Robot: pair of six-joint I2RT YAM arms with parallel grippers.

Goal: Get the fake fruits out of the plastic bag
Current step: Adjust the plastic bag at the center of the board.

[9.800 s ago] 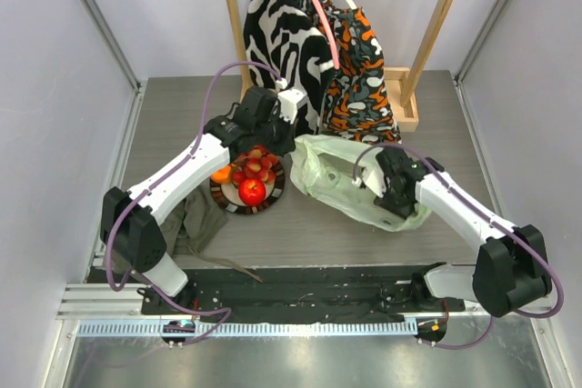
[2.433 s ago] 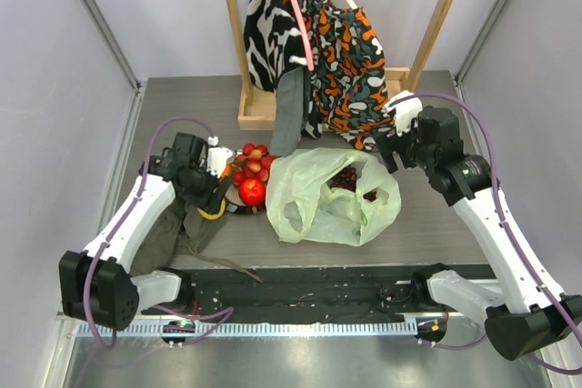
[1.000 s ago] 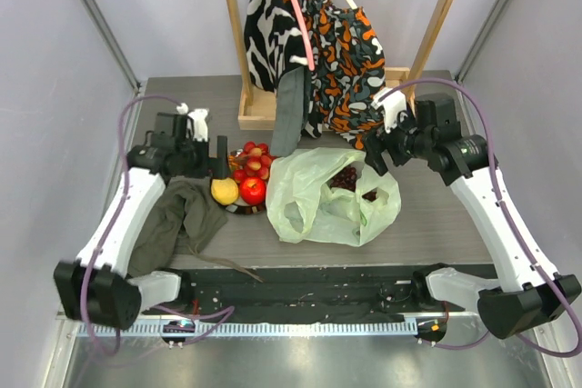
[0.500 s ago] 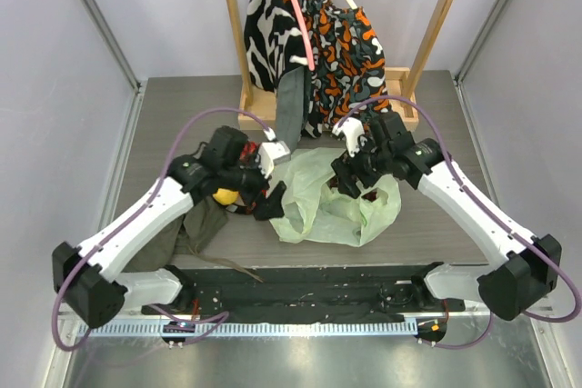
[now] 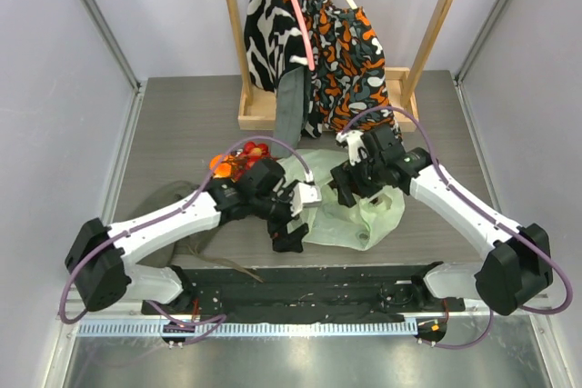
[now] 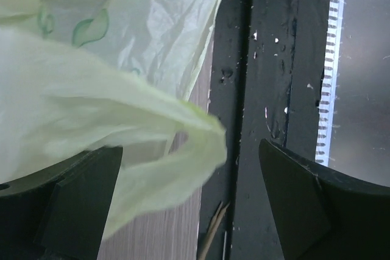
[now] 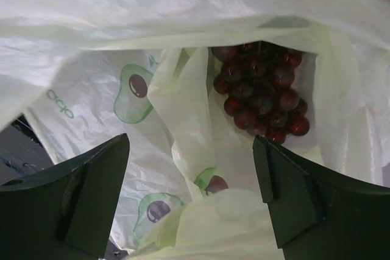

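Tabletop (image 5: 182, 115) | grape bunch (image 7: 262, 86) inside plastic bag (image 7: 122, 41) | ahead of right gripper (image 7: 190, 144), seemingly apart

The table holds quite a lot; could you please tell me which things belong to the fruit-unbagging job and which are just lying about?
Job: plastic bag; grape bunch inside it; fruits already out beside the left arm.
Lying about: patterned garments; wooden rack; olive cloth.

Top cam fixed above and behind my bases, looking down on the whole table (image 5: 173, 124). Left wrist cam very close on the plastic bag (image 6: 109, 120) edge, right wrist cam close, looking inside it; all three share it
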